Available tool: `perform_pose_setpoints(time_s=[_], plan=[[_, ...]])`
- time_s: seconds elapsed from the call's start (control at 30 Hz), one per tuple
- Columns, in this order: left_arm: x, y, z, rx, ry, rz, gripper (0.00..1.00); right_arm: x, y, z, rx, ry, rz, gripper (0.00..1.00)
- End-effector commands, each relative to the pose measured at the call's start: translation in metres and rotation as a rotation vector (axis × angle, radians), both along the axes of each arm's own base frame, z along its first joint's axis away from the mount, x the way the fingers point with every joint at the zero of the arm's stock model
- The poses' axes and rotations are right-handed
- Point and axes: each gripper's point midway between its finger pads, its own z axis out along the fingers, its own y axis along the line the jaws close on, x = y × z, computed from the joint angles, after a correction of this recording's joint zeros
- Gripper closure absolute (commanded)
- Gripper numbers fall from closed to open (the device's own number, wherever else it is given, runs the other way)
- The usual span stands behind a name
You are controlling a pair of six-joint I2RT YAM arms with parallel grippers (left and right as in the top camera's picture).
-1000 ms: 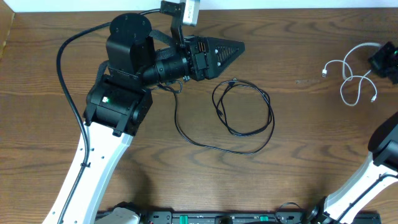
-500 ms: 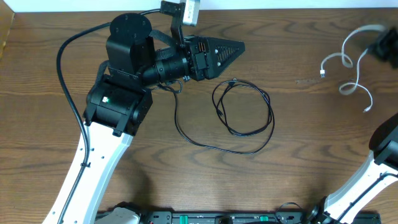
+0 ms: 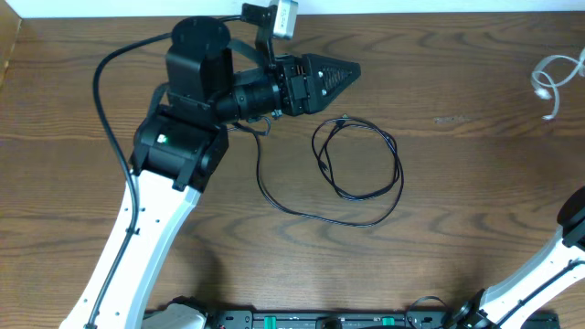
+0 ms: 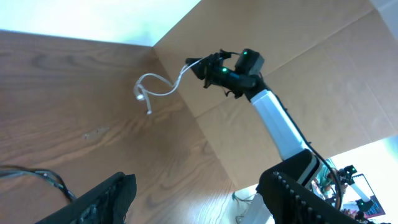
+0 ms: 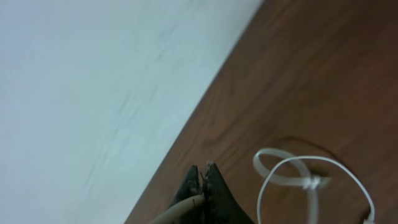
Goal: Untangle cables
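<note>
Right gripper point(image 4: 200, 64): jaws pressed together, pinching the white cable point(image 4: 155, 88). The cable hangs curled, plug end dangling, well to the right of the black cable point(image 3: 400, 174). Lift it clear and set it down well apart from the black cable. The black cable lies in a loose loop on the tabletop point(image 3: 475, 228). Left gripper point(image 3: 350, 69): jaws spread, empty, high above the table.
</note>
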Motion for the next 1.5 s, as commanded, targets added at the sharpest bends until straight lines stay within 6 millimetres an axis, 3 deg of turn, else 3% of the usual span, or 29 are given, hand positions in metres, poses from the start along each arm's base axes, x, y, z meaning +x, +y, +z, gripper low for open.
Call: perform_pose_setpoints(time_s=[0.0,0.1,0.17,0.2,0.23,0.3,0.47,0.6,0.7,0.87,1.03,1.23,1.3,1.37,1.47], plan=[[0.004,-0.002,-0.003,0.012,-0.012,-0.006,0.29,-0.009,-0.021,0.006,-0.054,0.034,-0.138,0.99],[0.009,-0.004,-0.009,0.018,0.003,-0.006,0.29,-0.014,-0.032,0.003,-0.114,0.067,-0.175,0.97],[0.012,-0.005,-0.014,0.022,0.013,-0.006,0.29,-0.017,-0.036,0.001,-0.172,0.096,-0.16,0.35],[0.013,-0.006,-0.016,0.024,0.017,-0.006,0.29,-0.019,-0.034,-0.003,-0.187,0.12,-0.139,0.09],[0.014,-0.006,-0.017,0.025,0.021,-0.006,0.29,-0.023,-0.032,-0.008,-0.193,0.15,-0.126,0.01],[0.016,-0.007,-0.019,0.027,0.025,-0.006,0.29,-0.04,-0.031,-0.027,-0.177,0.256,-0.146,0.01],[0.016,-0.007,-0.019,0.027,0.026,-0.006,0.29,-0.114,-0.034,-0.073,-0.158,0.629,-0.313,0.01],[0.016,-0.007,-0.019,0.027,0.026,-0.007,0.29,-0.135,-0.028,-0.085,-0.139,0.731,-0.312,0.01],[0.015,-0.006,-0.021,0.03,0.032,-0.007,0.29,-0.121,-0.007,-0.085,-0.105,0.684,-0.155,0.01],[0.014,-0.002,-0.04,0.126,-0.007,-0.008,0.29,-0.086,0.06,-0.076,-0.027,0.503,0.277,0.03],[0.027,0.026,-0.094,0.327,0.135,0.164,0.3,-0.079,0.136,-0.073,-0.019,0.45,0.619,0.03],[0.026,0.04,-0.148,0.506,0.227,0.161,0.34,-0.085,0.224,-0.078,0.001,0.498,0.877,0.01],[0.027,0.039,-0.164,0.529,0.271,0.152,0.37,-0.083,0.245,-0.08,-0.012,0.508,0.924,0.01],[0.028,0.043,-0.183,0.575,0.324,0.161,0.52,-0.081,0.261,-0.082,-0.034,0.522,0.957,0.01],[0.031,0.057,-0.211,0.669,0.399,0.21,0.54,-0.08,0.281,-0.083,-0.054,0.527,0.998,0.01]])
